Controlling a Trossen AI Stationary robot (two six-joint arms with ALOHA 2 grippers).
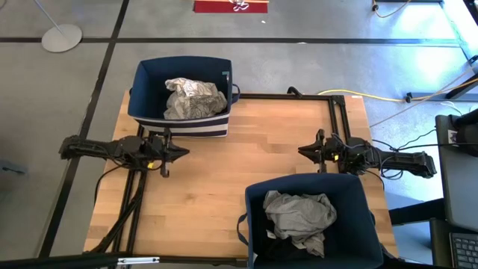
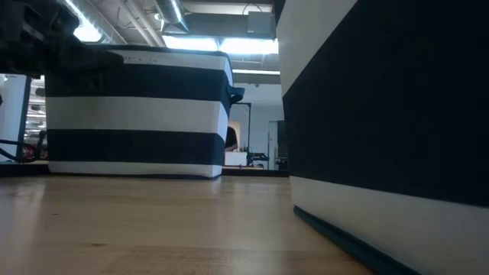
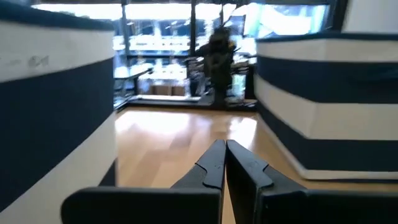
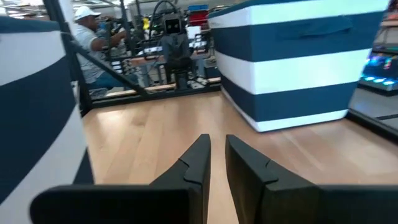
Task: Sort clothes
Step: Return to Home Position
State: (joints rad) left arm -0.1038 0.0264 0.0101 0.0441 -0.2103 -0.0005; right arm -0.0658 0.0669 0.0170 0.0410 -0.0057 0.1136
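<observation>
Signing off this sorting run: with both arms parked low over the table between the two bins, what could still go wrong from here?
1. The right gripper hangs close to the rim of the near bin; a low swing could nudge the bin.
2. The left gripper sits right beside the far bin's striped wall, so the same risk applies.
3. The grey garment lies heaped in the near bin and might slump over the rim if the bin is bumped.

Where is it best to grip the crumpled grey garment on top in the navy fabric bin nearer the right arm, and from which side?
Probably pinch a raised fold near the middle of the crumpled grey garment, coming straight from above: the navy fabric bin's tall walls block every sideways approach.
</observation>
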